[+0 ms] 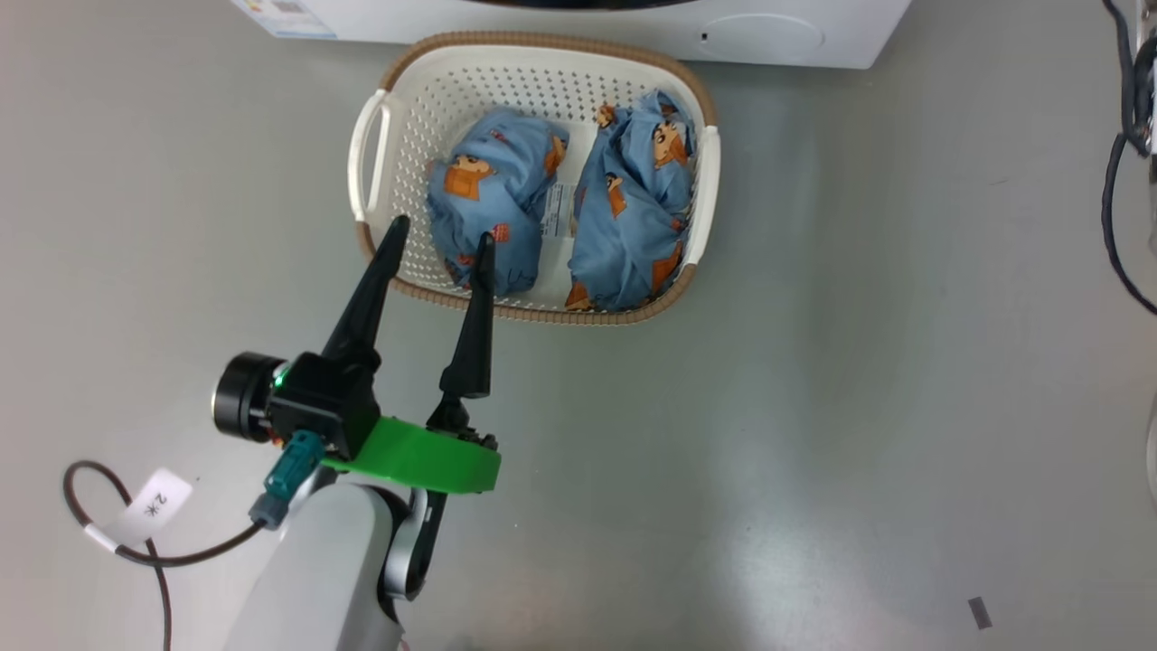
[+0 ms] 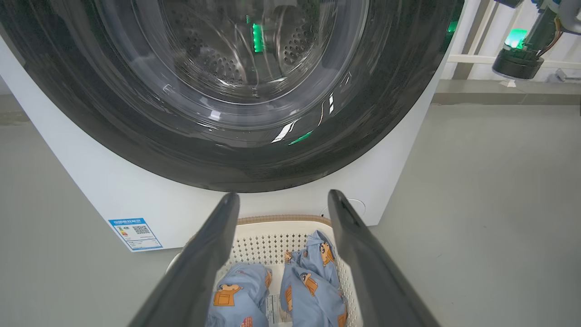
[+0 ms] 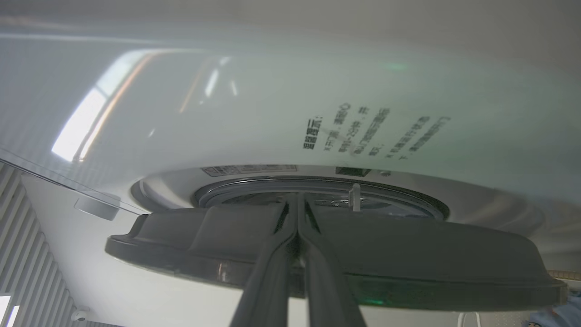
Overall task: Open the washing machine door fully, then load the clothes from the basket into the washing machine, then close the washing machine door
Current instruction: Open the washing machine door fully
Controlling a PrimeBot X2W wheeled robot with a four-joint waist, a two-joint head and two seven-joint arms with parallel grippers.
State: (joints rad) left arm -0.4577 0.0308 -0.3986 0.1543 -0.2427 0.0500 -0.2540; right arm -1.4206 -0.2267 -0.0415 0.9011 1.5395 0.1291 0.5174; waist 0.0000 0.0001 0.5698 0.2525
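Observation:
The cream basket point(image 1: 542, 312) sits on the floor before the white washing machine point(image 1: 633, 27), holding the clothes: a left blue bundle point(image 1: 493, 194) and a right blue bundle point(image 1: 633, 217). My left gripper point(image 1: 441, 230) hangs open over the basket's near-left rim, empty. Its wrist view has the gripper point(image 2: 283, 195) above the basket point(image 2: 272, 227) and both bundles point(image 2: 308, 281), facing the black-rimmed door point(image 2: 227, 163). My right gripper point(image 3: 297, 204) is shut, tips at the edge of the door point(image 3: 408, 254), which stands slightly off the machine front point(image 3: 272, 113).
Black cables point(image 1: 1116, 208) hang at the right edge. A labelled cable point(image 1: 136, 515) loops by my left forearm. Grey floor lies open right of the basket. My right arm's wrist point(image 2: 517, 59) shows beside the machine's right side. A blue energy sticker point(image 2: 135, 234) marks the lower front.

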